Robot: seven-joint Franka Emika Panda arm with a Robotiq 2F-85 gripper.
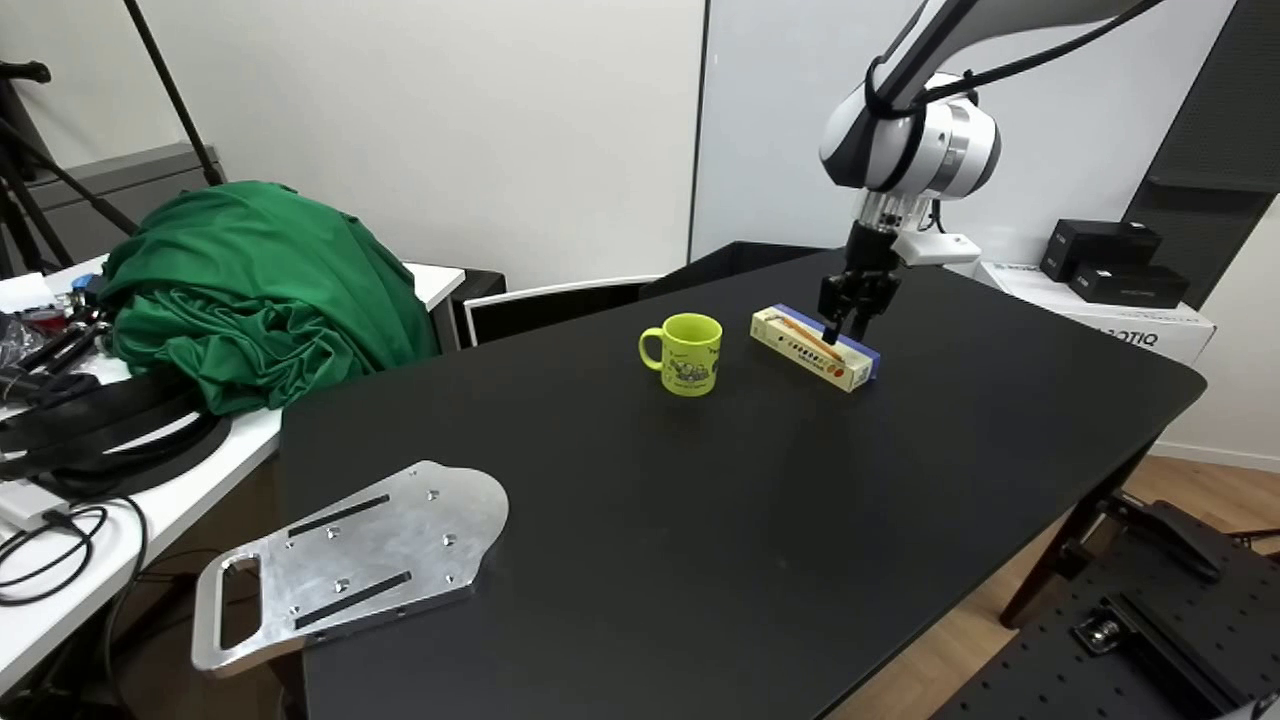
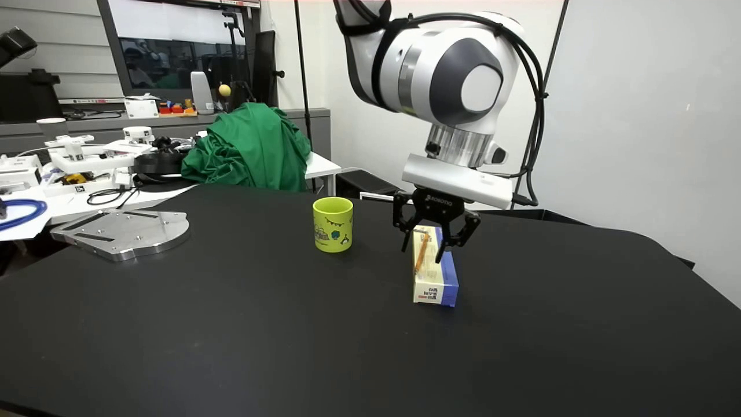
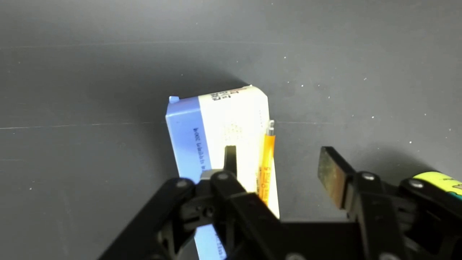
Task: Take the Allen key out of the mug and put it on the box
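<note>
The yellow-green mug [image 1: 690, 358] stands upright on the black table; it also shows in an exterior view [image 2: 333, 226] and at the right edge of the wrist view [image 3: 438, 180]. Its bottom inside is hidden. The oblong cream and blue box [image 1: 795, 350] lies beside it, also in an exterior view [image 2: 448, 278]. A thin orange-sleeved rod with metal ends, seemingly the Allen key [image 3: 267, 159], lies lengthwise on the box [image 3: 234, 112]. My gripper [image 2: 422, 253] is open and empty above the box. In the wrist view [image 3: 279, 159] the key lies between the spread fingers, held by neither.
A flat silver metal plate [image 1: 400, 540] lies at the table's end, beyond the mug; it also shows in an exterior view [image 2: 127, 231]. A green cloth heap [image 1: 250, 290] and cluttered gear sit on a white side table. A wall stands behind the black table.
</note>
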